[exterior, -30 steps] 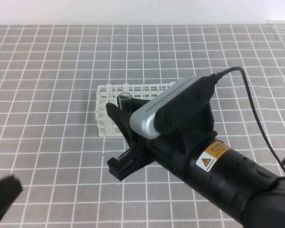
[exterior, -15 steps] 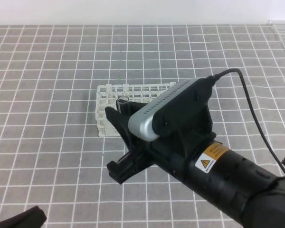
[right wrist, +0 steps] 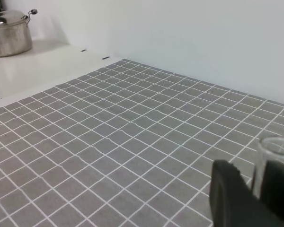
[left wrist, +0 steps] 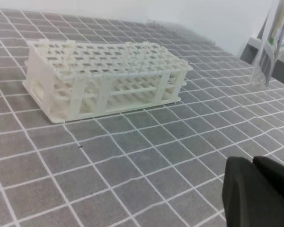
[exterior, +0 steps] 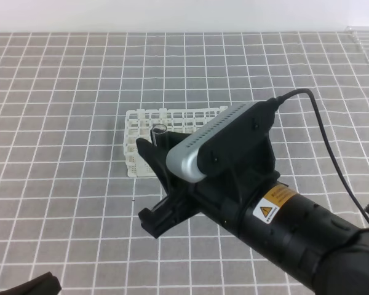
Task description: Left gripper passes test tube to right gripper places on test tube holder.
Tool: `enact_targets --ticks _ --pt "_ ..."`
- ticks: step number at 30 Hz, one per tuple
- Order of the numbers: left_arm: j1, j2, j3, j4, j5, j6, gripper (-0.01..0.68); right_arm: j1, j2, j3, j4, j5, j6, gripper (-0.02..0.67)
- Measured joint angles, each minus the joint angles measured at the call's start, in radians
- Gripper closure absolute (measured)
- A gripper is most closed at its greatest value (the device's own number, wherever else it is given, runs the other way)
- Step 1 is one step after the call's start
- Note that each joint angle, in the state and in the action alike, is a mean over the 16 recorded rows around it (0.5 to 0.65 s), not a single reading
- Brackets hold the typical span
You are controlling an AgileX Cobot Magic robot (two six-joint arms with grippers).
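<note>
Since a second ago, my left gripper (exterior: pixel 31 286) has dropped back to seven o'clock, jaws pressed together on nothing, while my right gripper (exterior: pixel 157 178) has barely shifted. Its jaws pinch the test tube (exterior: pixel 159 133) upright, in the air clear of the test tube holder (exterior: pixel 138 117). To seat it well, I'd line the tube's foot above one square hole, keep it vertical, lower slowly. It is slim clear glass, round rim up, easily lost against the white lattice.
</note>
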Motion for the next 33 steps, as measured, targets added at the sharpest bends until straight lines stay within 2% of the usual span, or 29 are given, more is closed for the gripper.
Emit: enact_targets --ticks 19,23,33 --pt "0.0 -0.001 -0.002 0.001 0.018 -0.001 0.673 -0.014 0.003 0.008 -0.023 -0.02 0.021 0.558" --pt "0.0 0.0 -0.002 0.005 0.017 0.0 0.673 -0.045 0.018 0.017 -0.105 -0.061 0.106 0.558" --pt "0.0 0.001 0.002 0.016 0.014 0.0 0.673 -0.167 0.145 -0.011 -0.406 -0.259 0.422 0.558"
